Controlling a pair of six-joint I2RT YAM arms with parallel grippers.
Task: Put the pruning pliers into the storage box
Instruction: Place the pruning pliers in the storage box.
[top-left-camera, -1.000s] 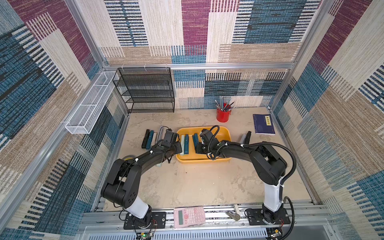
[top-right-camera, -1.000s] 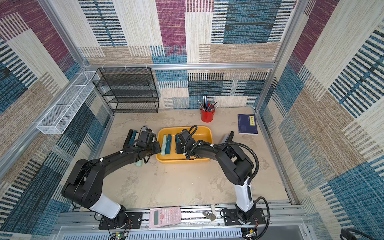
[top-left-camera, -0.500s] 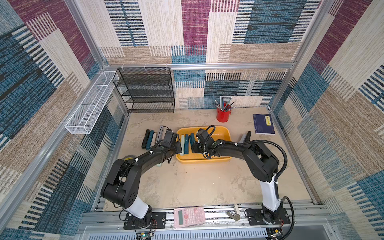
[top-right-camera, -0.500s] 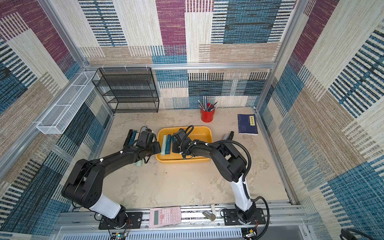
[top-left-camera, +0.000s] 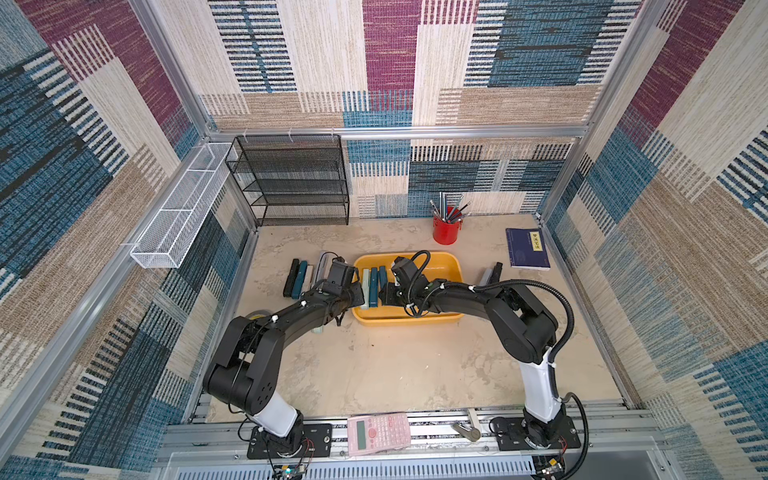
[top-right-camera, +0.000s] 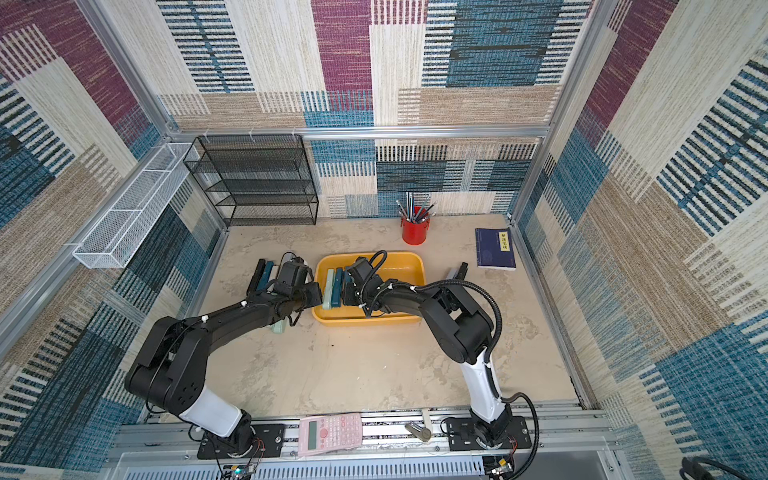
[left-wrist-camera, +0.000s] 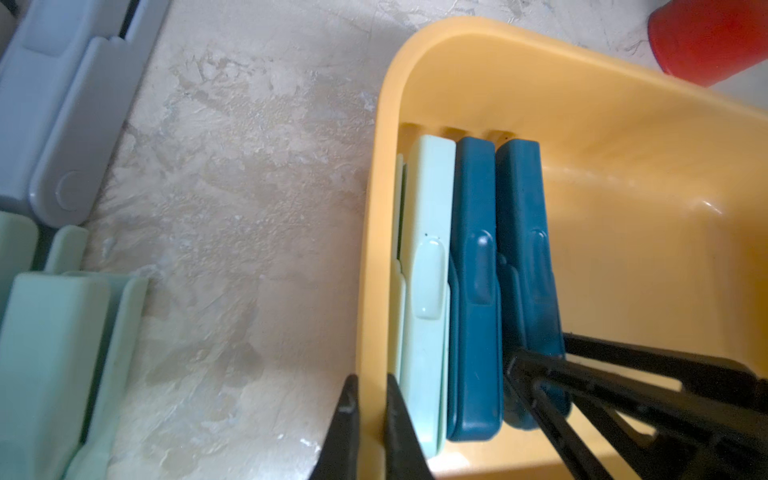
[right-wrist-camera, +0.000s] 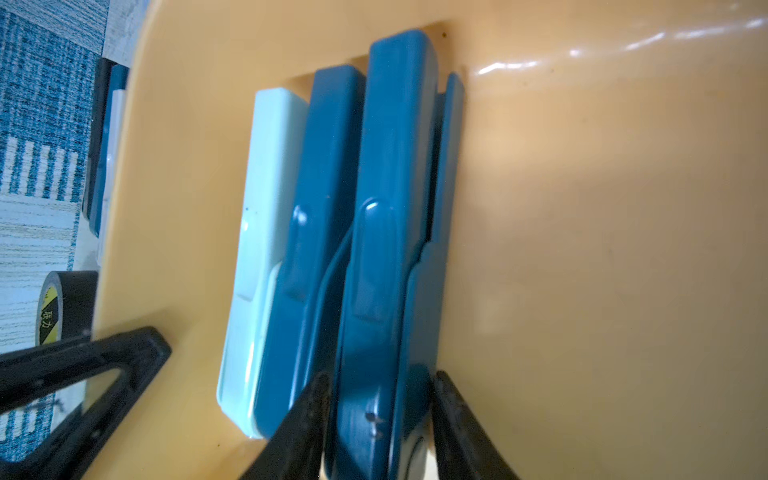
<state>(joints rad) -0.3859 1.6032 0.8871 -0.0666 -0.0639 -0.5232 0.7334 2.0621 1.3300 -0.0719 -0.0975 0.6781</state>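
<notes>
The left claw (left-wrist-camera: 371, 399) is clamped on the storage box (left-wrist-camera: 498, 50) end wall, one finger inside and one outside. The mint pruning pliers (left-wrist-camera: 428, 249) lie just beside the inner finger. The right claw (right-wrist-camera: 380, 386) has its jaws either side of the teal pliers (right-wrist-camera: 386, 249) inside the box; whether it grips cannot be told

Shallow yellow-orange plastic storage box (left-wrist-camera: 623, 199); mint-green oblong plastic pruning pliers (left-wrist-camera: 430, 257); teal-blue oblong plastic pruning pliers (left-wrist-camera: 476, 257); mottled beige table (top-left-camera: 395, 365); woven walls (top-left-camera: 390, 62), striped blue, maroon, tan.
</notes>
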